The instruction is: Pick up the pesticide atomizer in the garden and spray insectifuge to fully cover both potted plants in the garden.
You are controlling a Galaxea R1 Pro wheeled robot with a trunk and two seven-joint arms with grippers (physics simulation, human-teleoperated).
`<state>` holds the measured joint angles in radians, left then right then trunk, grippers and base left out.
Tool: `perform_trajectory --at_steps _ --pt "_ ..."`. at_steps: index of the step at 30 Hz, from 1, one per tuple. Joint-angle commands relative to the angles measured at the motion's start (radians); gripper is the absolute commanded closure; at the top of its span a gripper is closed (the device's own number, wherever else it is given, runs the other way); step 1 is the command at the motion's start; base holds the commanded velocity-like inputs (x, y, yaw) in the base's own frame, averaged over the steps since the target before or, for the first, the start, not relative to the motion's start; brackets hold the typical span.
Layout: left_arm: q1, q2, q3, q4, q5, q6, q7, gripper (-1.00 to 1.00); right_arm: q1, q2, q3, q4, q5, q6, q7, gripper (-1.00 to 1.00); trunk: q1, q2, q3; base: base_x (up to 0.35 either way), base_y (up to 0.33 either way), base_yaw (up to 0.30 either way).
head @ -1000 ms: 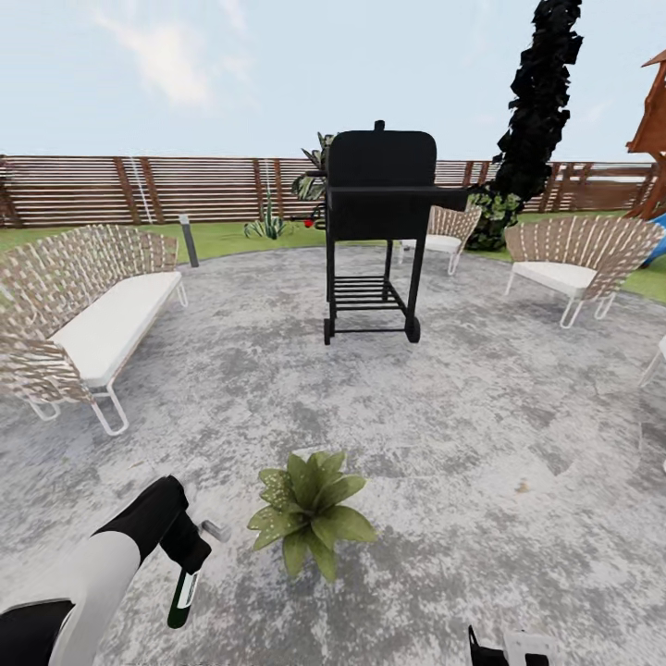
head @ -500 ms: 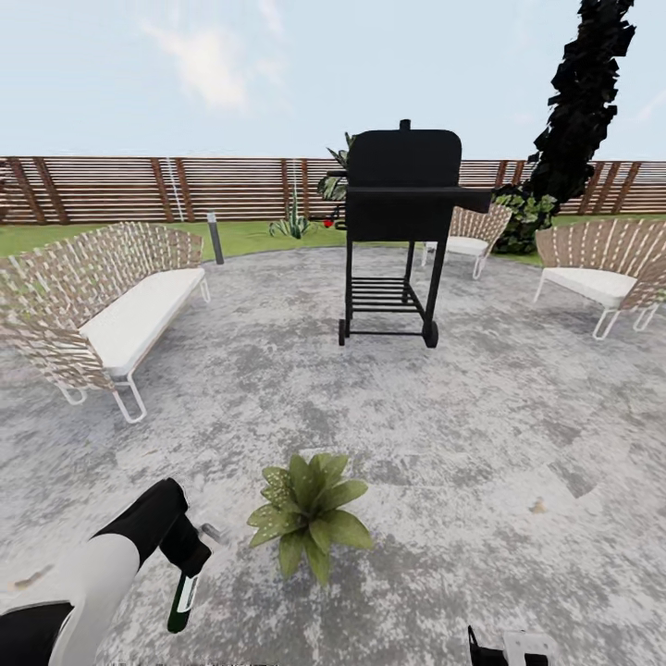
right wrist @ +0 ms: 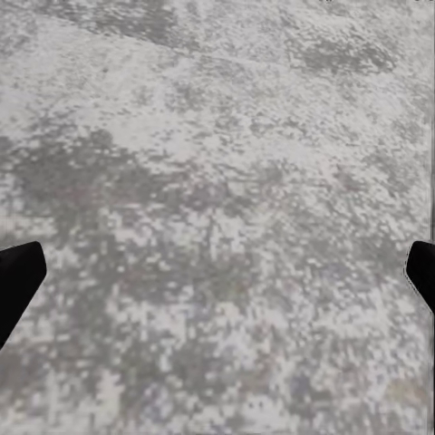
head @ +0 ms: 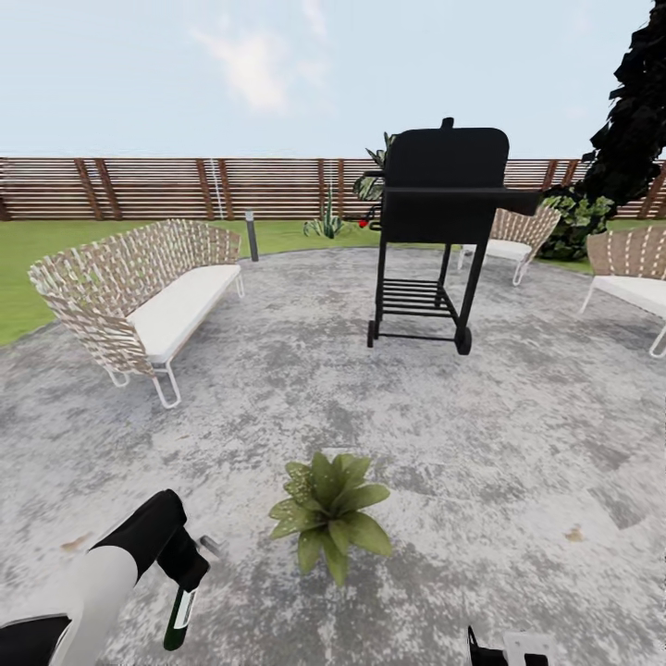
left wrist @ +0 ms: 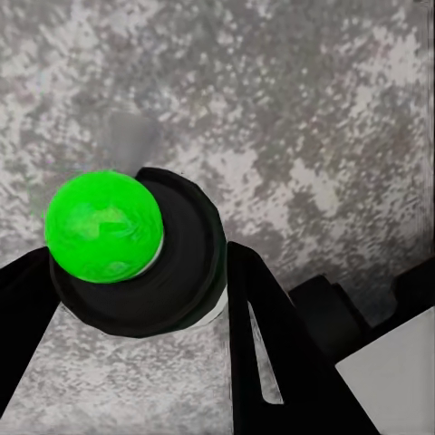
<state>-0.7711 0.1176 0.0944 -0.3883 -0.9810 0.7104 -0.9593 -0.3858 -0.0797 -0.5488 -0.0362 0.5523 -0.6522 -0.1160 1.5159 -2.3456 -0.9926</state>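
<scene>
I've got the left gripper (head: 185,578) clamped on the pesticide atomizer (head: 178,618), low at the left of my head cam; the bottle hangs below the fingers, dark w/ a pale label, tilted a bit off vertical, above the grey paved patio (head: 481,444). On the left wrist cam the atomizer (left wrist: 136,254) sits betw. the two black fingers (left wrist: 263,353), seen end-on as a dark round body w/ a bright green cap facing the lens; speckled paving behind it. One potted plant (head: 328,513) is on the patio just to the right of the bottle and a little farther from me, not touching it; pointed pale-speckled leaves in a rosette, pot hidden under the foliage. Right gripper (right wrist: 217,272) is spread wide: on the right wrist cam I only get the dark fingertips (right wrist: 16,276) at opp. edges of the frame, nothing betw. them but paving. A bit of that arm pokes in at the bottom edge of the head cam. Farther out: black grill (head: 444,231) on wheels mid-patio, woven sofa (head: 148,296) w/ white cushion to the left, two woven chairs at the right, brown slatted fence (head: 185,188) behind a lawn strip (head: 37,268), dark tall tree at far right.
</scene>
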Motion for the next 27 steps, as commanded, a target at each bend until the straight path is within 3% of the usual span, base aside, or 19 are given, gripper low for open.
perform_trajectory --at_steps 1,9,20,27 --pt "0.0 -0.001 0.008 -0.001 -0.008 0.006 -0.007 1.0 -0.001 0.0 -0.003 0.001 0.011 -0.002 -0.007 -1.0 0.0 0.0 -0.001 0.0 -0.26 0.027" --pt "0.0 -0.006 0.008 -0.003 -0.008 0.006 -0.007 1.0 -0.001 0.0 -0.003 0.001 0.011 -0.002 -0.008 -1.0 0.0 0.0 -0.001 0.0 -0.27 0.019" --pt "0.0 -0.005 0.009 -0.004 -0.009 0.006 -0.007 1.0 -0.001 0.0 -0.003 0.002 0.011 -0.003 -0.008 -1.0 0.0 0.0 -0.001 0.0 -0.271 0.258" --pt "0.0 -0.003 0.012 -0.005 -0.01 0.006 -0.006 1.0 -0.001 0.0 -0.003 0.002 0.011 -0.003 -0.007 -1.0 0.0 0.0 -0.001 0.0 -0.271 0.029"
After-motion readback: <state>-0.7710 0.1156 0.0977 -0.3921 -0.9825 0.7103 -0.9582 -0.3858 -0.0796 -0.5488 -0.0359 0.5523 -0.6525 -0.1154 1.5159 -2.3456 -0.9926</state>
